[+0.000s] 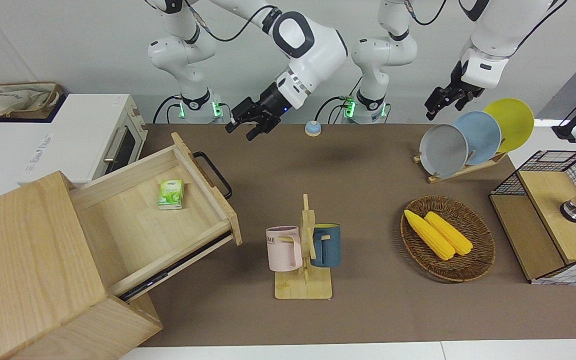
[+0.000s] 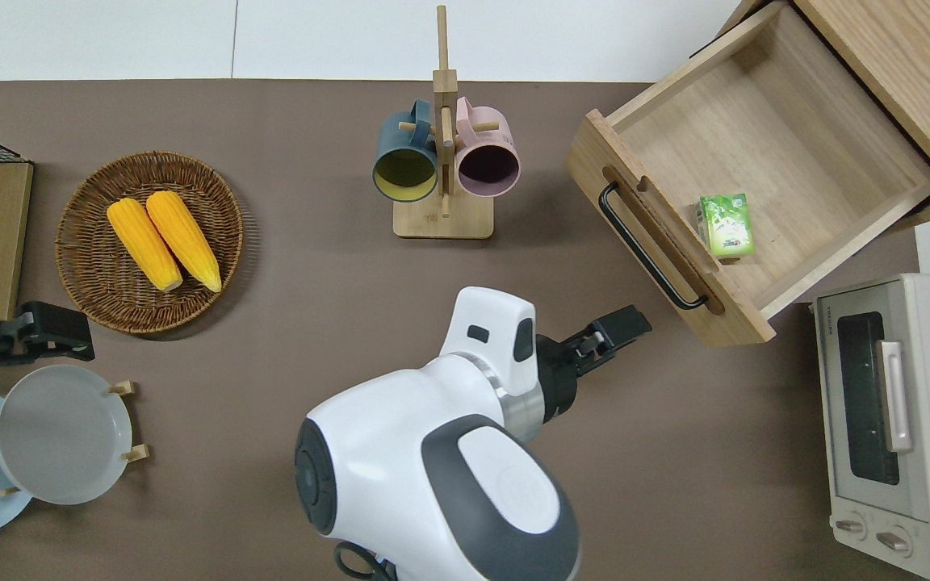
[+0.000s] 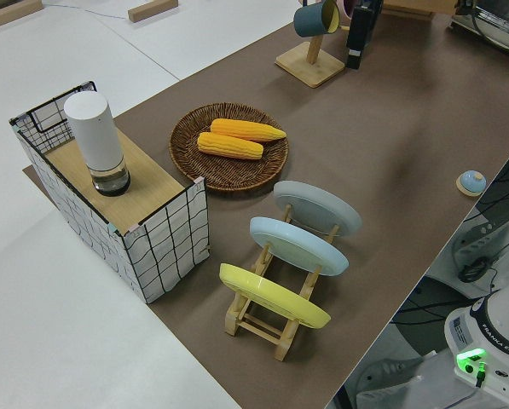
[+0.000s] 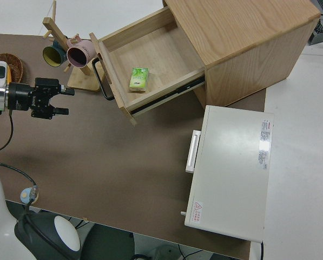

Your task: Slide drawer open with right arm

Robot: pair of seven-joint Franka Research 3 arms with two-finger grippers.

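Observation:
The pale-wood drawer (image 1: 133, 220) stands pulled far out of its cabinet (image 1: 28, 260), and its black bar handle (image 1: 213, 175) is free. A small green carton (image 1: 170, 194) lies inside it near the front panel. My right gripper (image 1: 242, 131) hangs open and holds nothing. In the overhead view this gripper (image 2: 626, 323) is over bare brown mat, a short gap from the handle (image 2: 647, 250). In the right side view the gripper (image 4: 65, 102) points toward the drawer (image 4: 156, 54) and touches nothing. The left arm is parked, and its gripper (image 1: 442, 107) is open.
A white toaster oven (image 1: 68, 140) stands beside the cabinet, nearer to the robots. A mug rack (image 1: 304, 250) is mid-table, with a corn basket (image 1: 448, 239), plate rack (image 1: 473, 137) and mesh shelf (image 1: 548, 220) toward the left arm's end. A small bell (image 1: 312, 128) sits near the bases.

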